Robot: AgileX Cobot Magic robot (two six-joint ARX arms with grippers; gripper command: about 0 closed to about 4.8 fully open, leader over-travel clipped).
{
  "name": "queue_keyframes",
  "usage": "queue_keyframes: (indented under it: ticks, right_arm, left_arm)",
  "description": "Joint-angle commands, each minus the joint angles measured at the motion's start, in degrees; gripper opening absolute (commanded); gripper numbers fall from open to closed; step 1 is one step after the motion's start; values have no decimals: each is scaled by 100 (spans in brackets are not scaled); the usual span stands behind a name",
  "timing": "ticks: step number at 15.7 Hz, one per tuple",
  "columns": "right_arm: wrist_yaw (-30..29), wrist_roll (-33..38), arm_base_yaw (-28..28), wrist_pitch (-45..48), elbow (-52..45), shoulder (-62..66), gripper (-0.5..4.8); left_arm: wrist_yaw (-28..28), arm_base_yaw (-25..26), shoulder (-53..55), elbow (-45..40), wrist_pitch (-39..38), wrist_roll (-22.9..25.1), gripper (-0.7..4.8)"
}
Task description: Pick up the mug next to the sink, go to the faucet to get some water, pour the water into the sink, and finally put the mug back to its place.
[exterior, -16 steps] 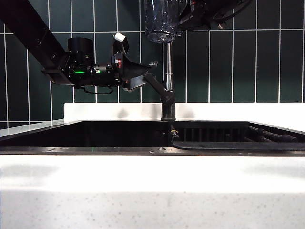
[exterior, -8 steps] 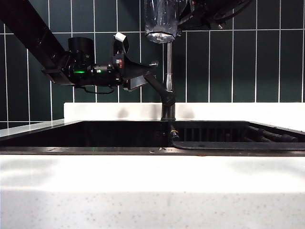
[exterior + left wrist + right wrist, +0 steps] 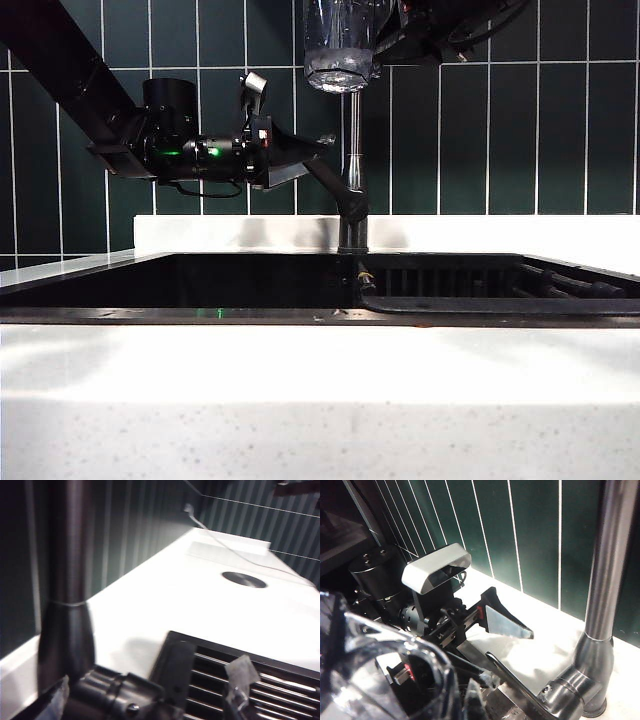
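**Hazards, from left to right of the exterior view**

- Left gripper [image 3: 312, 155]: jaws spread wide, holding nothing, set either side of the flat lever handle [image 3: 335, 190] of the faucet [image 3: 353, 140]. Risk of one finger [image 3: 505, 622] sliding off the lever if the push runs along the slanted handle and not across it. Risk of too strong a flow if the lever is driven too far.
- Sink [image 3: 200, 285]: below both arms, so likely to catch spilled water. Splash onto the white counter [image 3: 320, 400] is possible if the stream misses the rim of the glass.
- Mug [image 3: 340, 45]: raised high at the top of the frame, base just beside the faucet pipe. Risk of a knock against the pipe on any sideways shift. Spout out of frame, so alignment under it cannot be confirmed. Water level not readable through the glass.
- Right gripper [image 3: 420, 25]: closed tight on the mug (fingers largely hidden behind the glass in the right wrist view). Risk of slip on smooth, wet, faceted walls as weight is added.
- Slotted rack [image 3: 480, 290]: well below and apart from both grippers.

**Position of the task's things relative to the fingers**

- Lever: between the left fingers, contact not confirmable.
- Mug [image 3: 380, 670]: within the right grip, above and well apart from the left fingers.
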Motion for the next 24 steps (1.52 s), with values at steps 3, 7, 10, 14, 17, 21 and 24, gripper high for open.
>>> queue_keyframes:
  ticks: [3,7,10,14,17,21,24]
  right_arm:
    - [-20,7,4,142,42,-42,-7]
    - [-22,4,4,142,42,-42,-7]
    - [-22,0,4,142,42,-42,-7]
    - [-22,-11,4,142,42,-42,-7]
    - [-22,-13,4,142,42,-42,-7]
    - [-33,-13,4,140,42,-42,-7]
    - [-33,-13,4,140,42,-42,-7]
  left_arm:
    - [-15,-11,-31,20,-225,219,403]
    - [-122,-11,33,20,-264,221,403]
    - [-236,-15,70,20,-282,240,403]
    - [-232,-20,70,22,-264,238,402]
    - [-350,-44,70,22,-264,243,402]
    - [-511,-48,70,22,-264,260,402]
    - [-511,-48,70,22,-264,267,402]
